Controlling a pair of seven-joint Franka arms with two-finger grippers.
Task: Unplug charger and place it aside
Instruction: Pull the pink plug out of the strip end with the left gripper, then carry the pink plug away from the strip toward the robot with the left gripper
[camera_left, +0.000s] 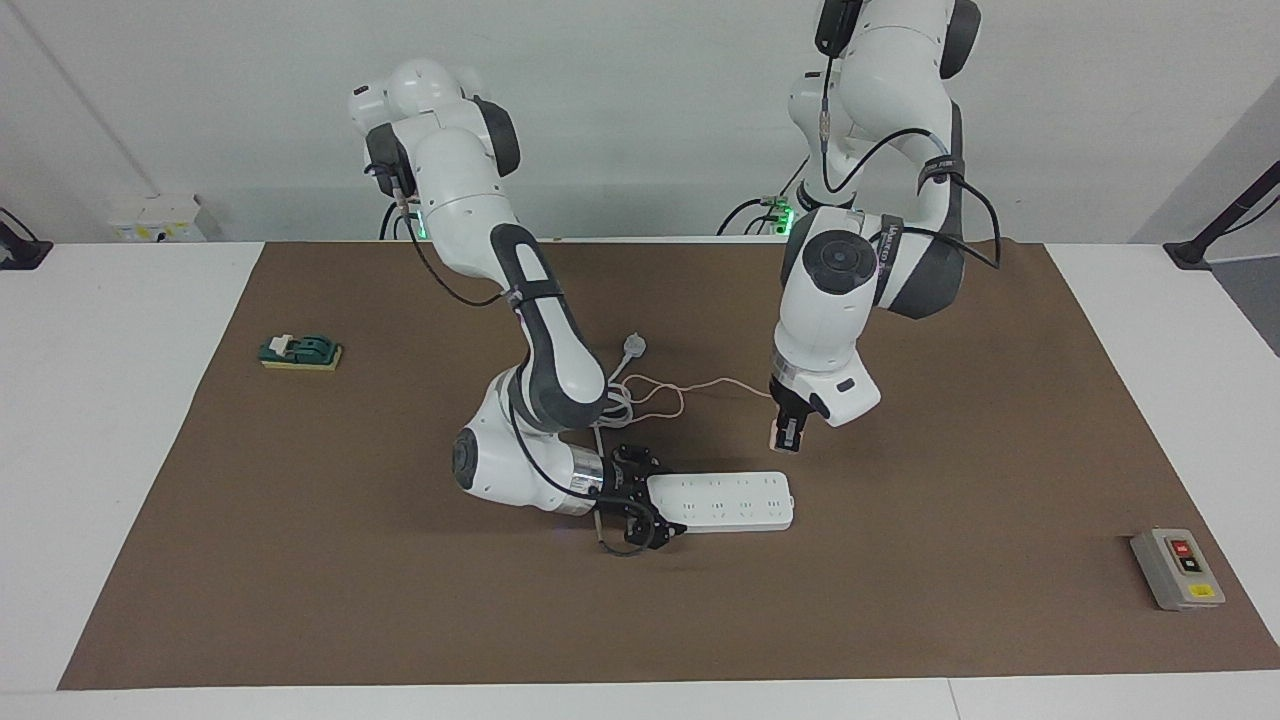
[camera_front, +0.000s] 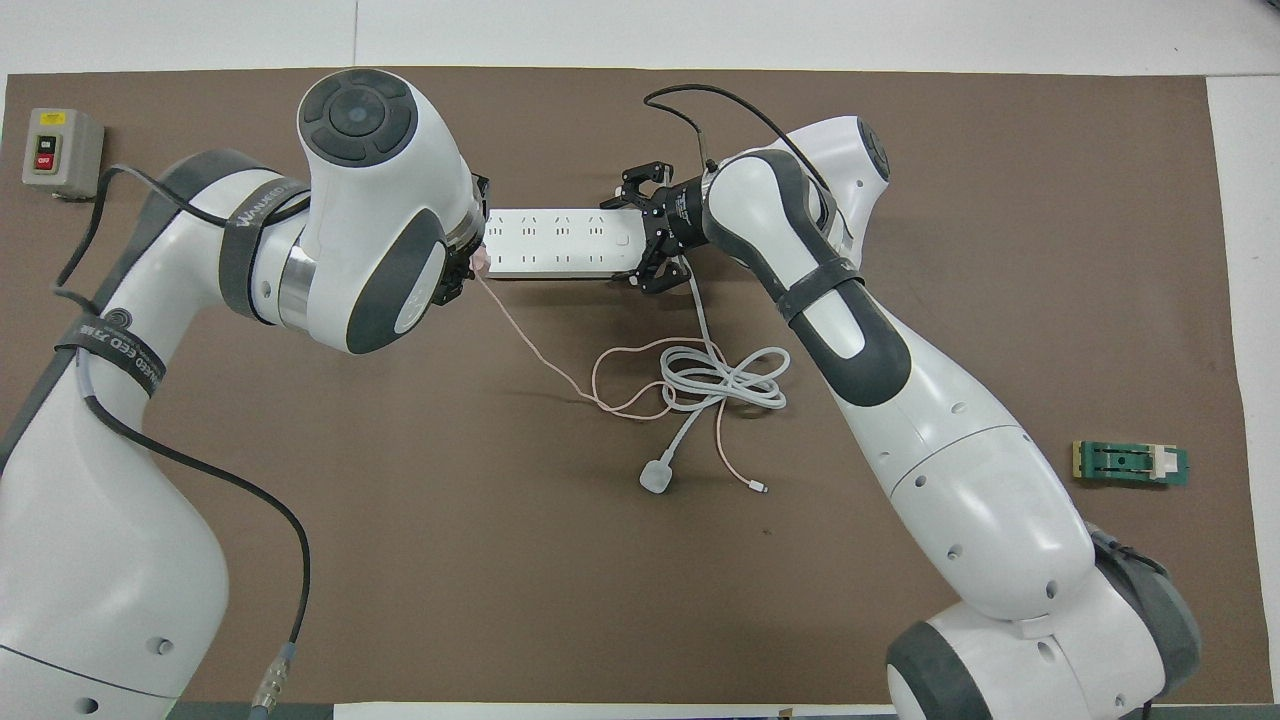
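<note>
Brown matting covers the surface (camera_left: 300, 600). Left tool (camera_left: 785, 436) hangs above the power strip (camera_left: 722, 502), clamped on the charger (camera_left: 778, 434). Right tool (camera_left: 655, 510) grips that strip's end.

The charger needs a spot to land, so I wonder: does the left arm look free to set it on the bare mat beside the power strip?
Probably yes. The left gripper holds the charger above the mat; nothing lies between there and the power strip.

A high camera faced the robots across the table (camera_left: 120, 420); another looked steeply down, both sharing the mat (camera_left: 900, 600).
</note>
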